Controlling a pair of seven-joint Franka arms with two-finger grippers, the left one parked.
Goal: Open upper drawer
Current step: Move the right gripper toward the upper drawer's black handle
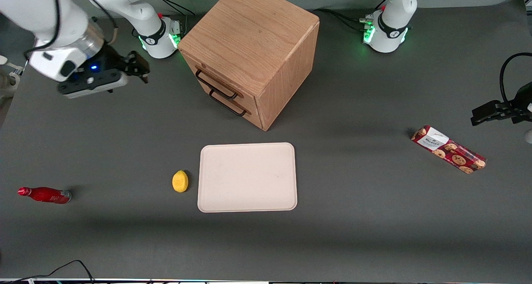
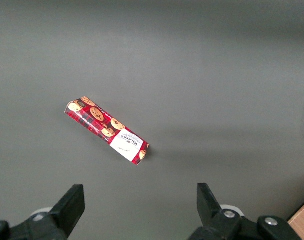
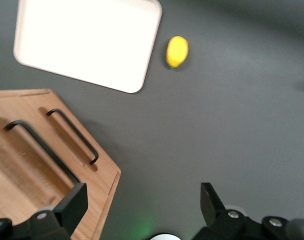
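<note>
Fingers on the gripper (image 1: 139, 69) are sitting apart with nothing between them, and the whole thing is hovering over the tabletop (image 1: 353, 109) toward the working arm's end, well clear of the cabinet (image 1: 253, 51).

Upper drawer (image 1: 210, 79) is looking fully shut, front flush with the lower drawer (image 1: 226, 103) under it. The cabinet is standing mid-tabletop, farther from the front camera than the tray (image 1: 247, 177) and lemon (image 1: 180, 181).

Handling guess: it's solid oak, stiff and not fragile, so nothing's going to crush. The drawer itself is probably light and shallow, but wood-on-wood could be sticking a bit.

Best place to grab is the upper handle (image 3: 41, 147), around its middle so it's pulling straight and not racking. That bar is thin and likely slick, so I'm thinking fingers closing right around it. The two handles are sitting close together, so it'd be easy to catch the lower handle (image 3: 74, 135).
</note>
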